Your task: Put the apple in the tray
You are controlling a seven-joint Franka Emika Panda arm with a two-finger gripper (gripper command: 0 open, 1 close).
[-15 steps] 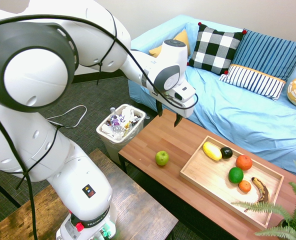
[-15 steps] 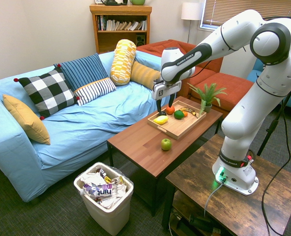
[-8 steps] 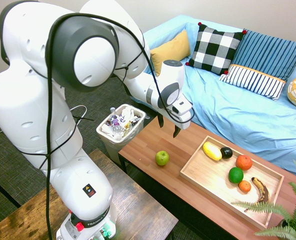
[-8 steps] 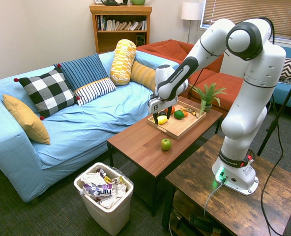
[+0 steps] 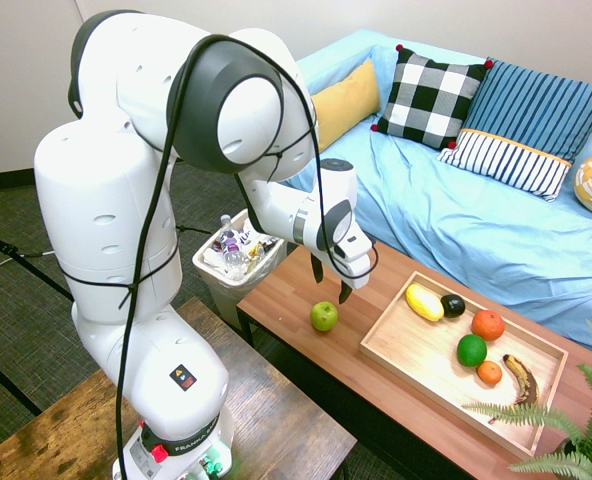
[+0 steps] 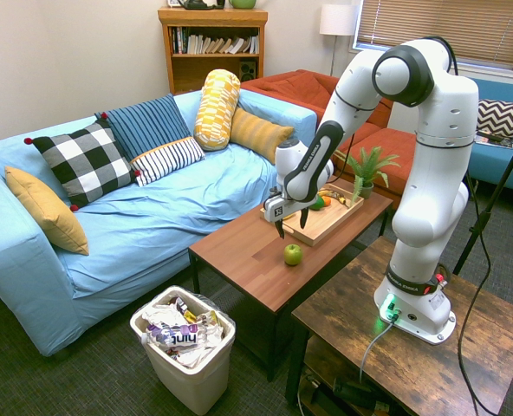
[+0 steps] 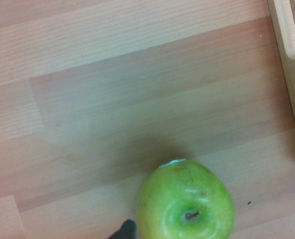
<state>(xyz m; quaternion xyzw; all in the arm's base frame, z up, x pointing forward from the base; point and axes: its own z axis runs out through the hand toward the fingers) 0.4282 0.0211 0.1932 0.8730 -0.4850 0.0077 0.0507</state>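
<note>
The apple (image 5: 324,316) sits on the bare top of the wooden coffee table (image 5: 306,280), on the side of the tray (image 5: 388,352) that faces the wastebasket, clear of the tray's short end and not touching it. It stands stem dimple up (the wrist view shows the dimple and a glossy yellow-green skin plainly). The gripper (image 5: 330,281) hangs just above the apple and a little toward the sofa from it, pointing straight down; its two dark fingers are spread wide and nothing is between them, so the apple is not held and not touched. The tray itself is a shallow light-wood rectangle lying on the same table, further from the wastebasket than the apple is. Inside the tray lie a yellow fruit (image 5: 424,301) at the end nearest the apple, a small dark fruit (image 5: 453,305) touching or just beside it, a large orange fruit (image 5: 487,324), a deep green round fruit (image 5: 471,350), a smaller orange fruit (image 5: 489,372) and a browned banana (image 5: 520,378) at the far end from the apple. A cut-out handle in the tray's end wall shows in the wrist view, near the apple. The wastebasket (image 5: 238,255), full of wrappers and a bottle, stands on the floor beyond the table's end, on the apple's side away from the tray. The blue sofa (image 5: 476,230) runs along the table's far long side.
</note>
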